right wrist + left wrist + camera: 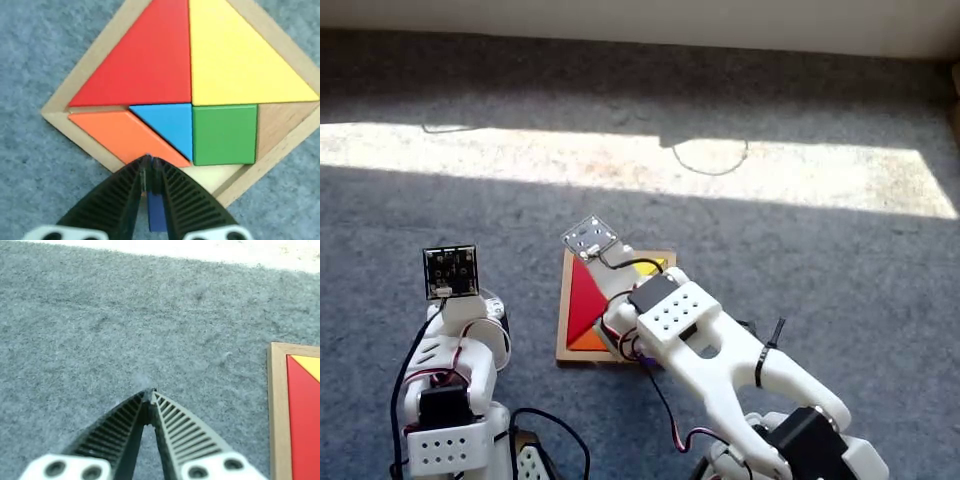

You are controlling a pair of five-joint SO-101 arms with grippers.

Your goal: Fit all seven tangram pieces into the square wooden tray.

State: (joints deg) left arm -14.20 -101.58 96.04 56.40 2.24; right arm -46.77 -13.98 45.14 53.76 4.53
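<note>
The square wooden tray (87, 67) holds a red triangle (145, 60), a yellow triangle (235, 60), an orange parallelogram (125, 132), a light blue triangle (170, 122) and a green square (225, 134). Bare wood shows in the corner beside the green square and along the near edge. My right gripper (150, 162) hangs over the tray's near edge, shut on a dark blue piece (156, 215). In the high view the right arm covers much of the tray (561, 330). My left gripper (149, 392) is shut over the carpet, off to the side of the tray (277, 410).
Grey carpet (820, 290) surrounds the tray on all sides. A sunlit band (620, 160) crosses the floor beyond it. Cables (665, 410) trail from the right arm near the tray's front edge.
</note>
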